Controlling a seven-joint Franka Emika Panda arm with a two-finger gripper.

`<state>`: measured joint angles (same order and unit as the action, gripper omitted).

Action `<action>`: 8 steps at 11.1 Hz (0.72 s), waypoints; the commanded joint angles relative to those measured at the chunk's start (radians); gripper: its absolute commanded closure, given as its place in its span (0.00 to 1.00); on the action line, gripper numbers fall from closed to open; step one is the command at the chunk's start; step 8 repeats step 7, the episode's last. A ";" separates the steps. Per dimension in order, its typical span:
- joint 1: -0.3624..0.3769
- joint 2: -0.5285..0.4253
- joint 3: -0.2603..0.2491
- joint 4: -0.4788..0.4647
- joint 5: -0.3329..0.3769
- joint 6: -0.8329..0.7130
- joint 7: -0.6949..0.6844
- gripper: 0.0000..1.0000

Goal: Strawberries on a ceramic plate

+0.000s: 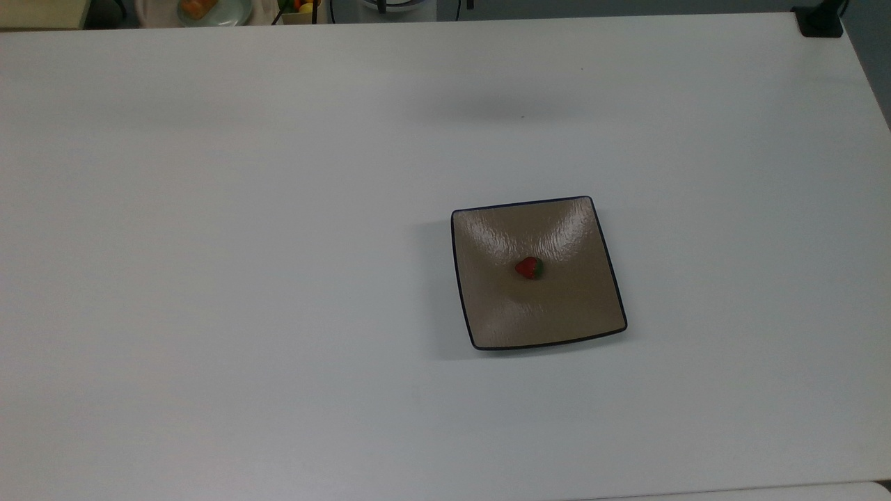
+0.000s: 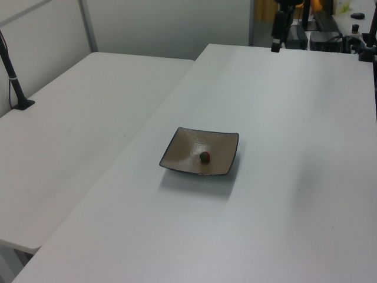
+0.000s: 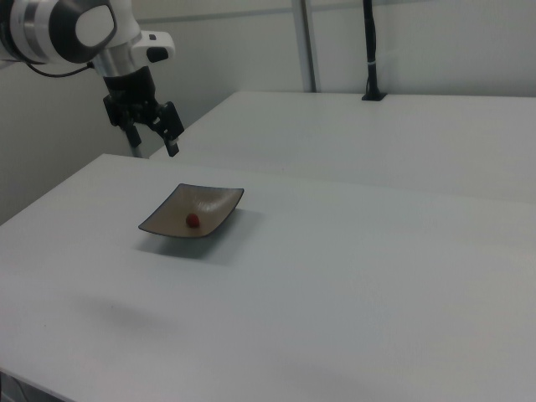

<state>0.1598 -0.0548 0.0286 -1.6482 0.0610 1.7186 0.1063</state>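
on the ceramic plate (image 1: 487, 306), one strawberry (image 1: 529, 268), unlabelled.

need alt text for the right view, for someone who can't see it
A small red strawberry lies on a square brown plate on a white table. The robot arm's end effector hangs open in the air above and toward the right view's left of the plate, holding nothing. A second white table stands behind.
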 commanded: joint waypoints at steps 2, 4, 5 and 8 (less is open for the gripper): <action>0.010 -0.023 -0.007 -0.053 0.022 0.078 -0.014 0.00; 0.004 -0.020 -0.006 -0.051 0.022 0.081 -0.014 0.00; 0.000 -0.020 -0.006 -0.048 0.022 0.081 -0.013 0.00; 0.000 -0.020 -0.006 -0.048 0.022 0.081 -0.013 0.00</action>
